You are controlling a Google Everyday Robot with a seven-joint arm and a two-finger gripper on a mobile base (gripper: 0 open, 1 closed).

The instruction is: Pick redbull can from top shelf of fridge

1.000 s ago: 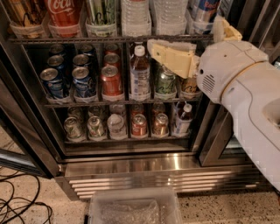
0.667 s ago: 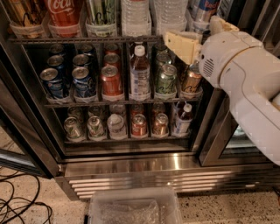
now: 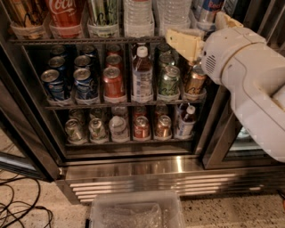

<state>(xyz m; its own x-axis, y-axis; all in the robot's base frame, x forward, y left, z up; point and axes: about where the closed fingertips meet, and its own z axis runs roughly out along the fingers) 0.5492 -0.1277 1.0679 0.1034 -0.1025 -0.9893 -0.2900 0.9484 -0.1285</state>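
The redbull can (image 3: 207, 10), silver and blue, stands at the right end of the top shelf (image 3: 67, 41), and only its lower part shows at the top edge of the view. My gripper (image 3: 187, 42), cream-coloured on a white arm, is in front of the fridge (image 3: 147, 171) at the top shelf's front rail. It is in front of the can, with its open fingers to either side of it, and holds nothing that I can see. The white wrist (image 3: 236, 53) covers the shelf's far right.
On the top shelf stand a red Coca-Cola can (image 3: 64, 13), a green can (image 3: 103, 13) and clear water bottles (image 3: 139, 13). Lower racks hold short cans and bottles. A clear plastic bin (image 3: 136, 213) sits on the floor in front, with cables (image 3: 18, 209) at left.
My arm and gripper have moved level toward the right end of the top shelf. The cans have not moved.
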